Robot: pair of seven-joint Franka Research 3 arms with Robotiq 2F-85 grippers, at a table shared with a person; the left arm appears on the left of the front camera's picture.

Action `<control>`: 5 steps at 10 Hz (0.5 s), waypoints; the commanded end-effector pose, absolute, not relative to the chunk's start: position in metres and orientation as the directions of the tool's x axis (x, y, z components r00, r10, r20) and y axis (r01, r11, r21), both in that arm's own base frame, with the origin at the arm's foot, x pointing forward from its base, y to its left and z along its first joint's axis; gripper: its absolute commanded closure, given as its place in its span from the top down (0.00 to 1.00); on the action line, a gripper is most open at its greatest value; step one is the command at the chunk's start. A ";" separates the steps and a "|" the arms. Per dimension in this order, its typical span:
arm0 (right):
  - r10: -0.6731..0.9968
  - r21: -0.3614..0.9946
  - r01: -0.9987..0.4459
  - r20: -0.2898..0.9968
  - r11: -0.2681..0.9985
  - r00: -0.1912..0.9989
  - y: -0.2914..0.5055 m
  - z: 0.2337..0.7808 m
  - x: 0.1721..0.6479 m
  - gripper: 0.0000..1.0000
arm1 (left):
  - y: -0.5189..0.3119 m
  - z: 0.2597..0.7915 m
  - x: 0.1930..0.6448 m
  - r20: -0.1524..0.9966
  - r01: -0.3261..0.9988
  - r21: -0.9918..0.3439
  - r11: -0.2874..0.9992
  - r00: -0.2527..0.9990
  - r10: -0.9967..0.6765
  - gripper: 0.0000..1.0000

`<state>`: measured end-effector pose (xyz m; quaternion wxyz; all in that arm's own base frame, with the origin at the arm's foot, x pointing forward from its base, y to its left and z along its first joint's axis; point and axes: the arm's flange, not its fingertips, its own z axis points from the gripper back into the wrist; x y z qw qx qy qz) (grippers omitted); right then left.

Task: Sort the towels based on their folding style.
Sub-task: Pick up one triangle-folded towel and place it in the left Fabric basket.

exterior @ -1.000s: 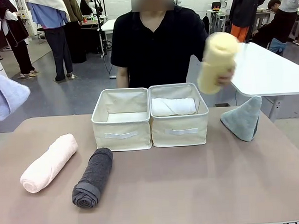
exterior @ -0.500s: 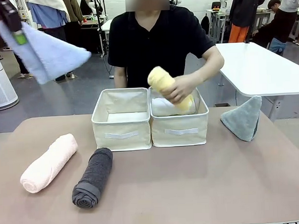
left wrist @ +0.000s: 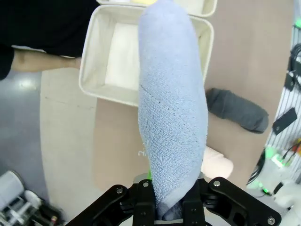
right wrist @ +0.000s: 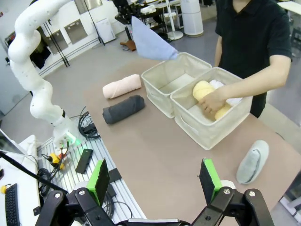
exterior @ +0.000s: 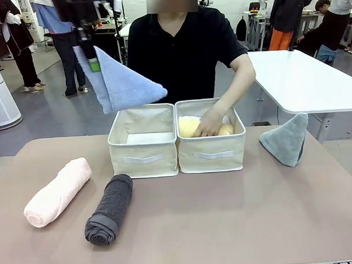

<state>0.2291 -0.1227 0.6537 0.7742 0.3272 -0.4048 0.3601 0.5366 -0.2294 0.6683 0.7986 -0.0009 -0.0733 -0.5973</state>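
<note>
Lavender-blue towel [exterior: 122,82] swung in toward left bin [exterior: 143,158], left hand [left wrist: 171,205] clamped on it, right hand [right wrist: 155,181] wide open, empty

Tally by kind

Four rolls: yellow roll [exterior: 190,128] under the person's hand [exterior: 209,126], white roll [right wrist: 221,86] beside it, pink roll [exterior: 56,193] and dark grey roll [exterior: 109,209] away from it. Two cones: blue cone [exterior: 124,84], grey-green cone [exterior: 285,140]. Two bins: left bin [exterior: 143,160], right bin [exterior: 212,157].
</note>
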 end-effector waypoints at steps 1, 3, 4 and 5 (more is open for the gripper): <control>0.287 0.216 -0.832 0.870 0.511 0.402 -0.122 0.652 0.231 1.00 | -0.252 0.683 0.552 0.018 0.959 0.194 0.206 0.207 -0.978 0.18; 0.287 0.216 -0.832 0.870 0.511 0.402 -0.122 0.652 0.231 1.00 | -0.269 0.675 0.554 -0.026 0.966 0.225 0.129 0.138 -0.990 0.18; 0.287 0.216 -0.832 0.870 0.511 0.402 -0.122 0.652 0.231 1.00 | -0.274 0.666 0.555 -0.038 0.969 0.230 0.087 0.099 -0.994 0.18; 0.287 0.216 -0.832 0.870 0.511 0.402 -0.122 0.652 0.231 1.00 | -0.275 0.656 0.556 -0.035 0.974 0.223 0.040 0.049 -0.998 0.18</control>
